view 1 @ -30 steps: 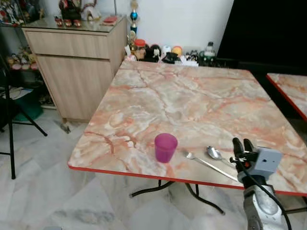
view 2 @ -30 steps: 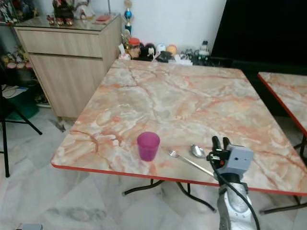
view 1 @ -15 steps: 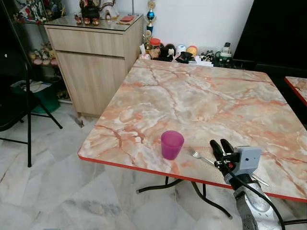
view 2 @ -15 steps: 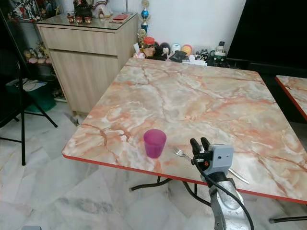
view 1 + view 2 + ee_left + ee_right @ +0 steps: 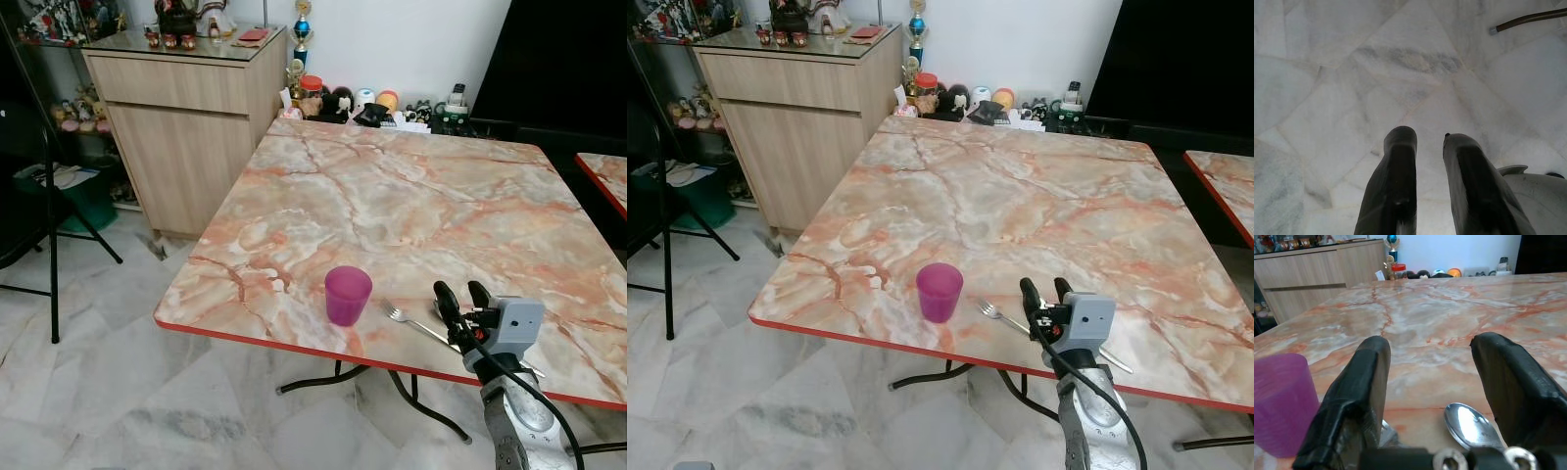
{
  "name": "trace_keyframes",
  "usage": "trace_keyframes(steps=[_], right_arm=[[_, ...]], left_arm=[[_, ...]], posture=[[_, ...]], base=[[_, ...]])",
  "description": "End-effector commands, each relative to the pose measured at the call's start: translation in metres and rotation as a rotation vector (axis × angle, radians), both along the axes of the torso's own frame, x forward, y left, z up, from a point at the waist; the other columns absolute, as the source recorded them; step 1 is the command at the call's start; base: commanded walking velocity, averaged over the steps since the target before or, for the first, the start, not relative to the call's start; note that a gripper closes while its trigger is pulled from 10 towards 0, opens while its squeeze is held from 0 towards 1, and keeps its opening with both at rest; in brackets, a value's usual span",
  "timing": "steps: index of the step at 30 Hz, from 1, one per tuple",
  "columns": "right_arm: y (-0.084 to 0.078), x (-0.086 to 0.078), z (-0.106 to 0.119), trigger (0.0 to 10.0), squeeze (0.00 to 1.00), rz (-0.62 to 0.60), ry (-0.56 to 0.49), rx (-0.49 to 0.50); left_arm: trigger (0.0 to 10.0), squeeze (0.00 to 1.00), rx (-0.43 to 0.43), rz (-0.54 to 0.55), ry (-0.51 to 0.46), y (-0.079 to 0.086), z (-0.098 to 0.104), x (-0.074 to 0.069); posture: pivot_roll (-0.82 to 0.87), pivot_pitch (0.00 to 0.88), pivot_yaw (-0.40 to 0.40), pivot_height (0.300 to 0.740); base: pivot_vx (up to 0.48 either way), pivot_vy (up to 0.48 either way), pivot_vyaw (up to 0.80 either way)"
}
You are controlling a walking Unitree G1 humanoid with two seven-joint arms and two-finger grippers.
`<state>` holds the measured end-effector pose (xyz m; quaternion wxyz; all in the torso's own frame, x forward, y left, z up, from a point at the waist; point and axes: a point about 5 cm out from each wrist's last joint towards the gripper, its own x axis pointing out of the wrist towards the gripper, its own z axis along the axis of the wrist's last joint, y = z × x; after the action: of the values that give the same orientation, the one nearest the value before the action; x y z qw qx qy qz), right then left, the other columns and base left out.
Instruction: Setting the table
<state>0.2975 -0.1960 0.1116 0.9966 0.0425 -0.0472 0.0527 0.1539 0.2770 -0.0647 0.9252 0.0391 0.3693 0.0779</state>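
Right claw [image 5: 465, 296]: fingers spread apart, empty, held low over the near edge of the tabletop [image 5: 411, 206]. Spoon [image 5: 1471, 425] lies directly beneath and between the two fingers, bowl toward the far side of the tabletop, touching neither. Fork [image 5: 1003, 317] lies just to the claw's left, tines away from the robot, handle running under the claw toward the red edge. Purple cup [image 5: 348, 295] stands upright further to the claw's left, near but clear of the fork.

Left claw [image 5: 1422, 142]: hangs idle over the marble floor [image 5: 1327, 98], fingers a little apart, nothing between them.

Step in hand, as I judge it: picking up or nudging the cutlery to lay the place. To do it well: drop the claw straight down so the fingers straddle the spoon's handle rather than its bowl, close only once both tips touch the tabletop, keep the wrist low since the metal is thin and flat and will slip out of a high pinch. Watch the left finger: it could catch the fork and drag it toward the cup.

Hard to make out: the spoon's handle and much of the fork's handle are covered by the claw and wrist camera in the head views. Whether fork and spoon touch each other I cannot tell.
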Motion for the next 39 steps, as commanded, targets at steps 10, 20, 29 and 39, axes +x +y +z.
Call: trace_keyframes(steps=[10,20,29,39], right_arm=[[-0.0033,0.0033,0.0104,10.0,0.0,-0.031,-0.049,0.0],[-0.0029,0.0032,0.0102,10.0,0.0,-0.03,-0.05,-0.001],[-0.0021,0.0032,0.01,10.0,0.0,-0.025,-0.051,-0.001],[-0.0019,0.0027,0.0109,10.0,0.0,-0.013,-0.054,-0.008]], left_arm=[[10.0,0.0,-0.009,0.013,0.007,0.0008,-0.0012,-0.0033],[10.0,0.0,-0.007,0.012,0.008,0.001,-0.0011,-0.003],[10.0,0.0,-0.006,0.012,0.007,0.001,-0.001,-0.0031],[10.0,0.0,0.005,0.012,0.008,0.0018,-0.0009,-0.0035]], posture=[[0.09,0.049,-0.035,0.74],[0.09,0.051,-0.035,0.74],[0.09,0.051,-0.035,0.74],[0.09,0.055,-0.036,0.74]], base=[[0.0,0.0,0.0],[0.176,0.0,0.0],[0.308,0.0,0.0],[0.112,0.0,0.0]])
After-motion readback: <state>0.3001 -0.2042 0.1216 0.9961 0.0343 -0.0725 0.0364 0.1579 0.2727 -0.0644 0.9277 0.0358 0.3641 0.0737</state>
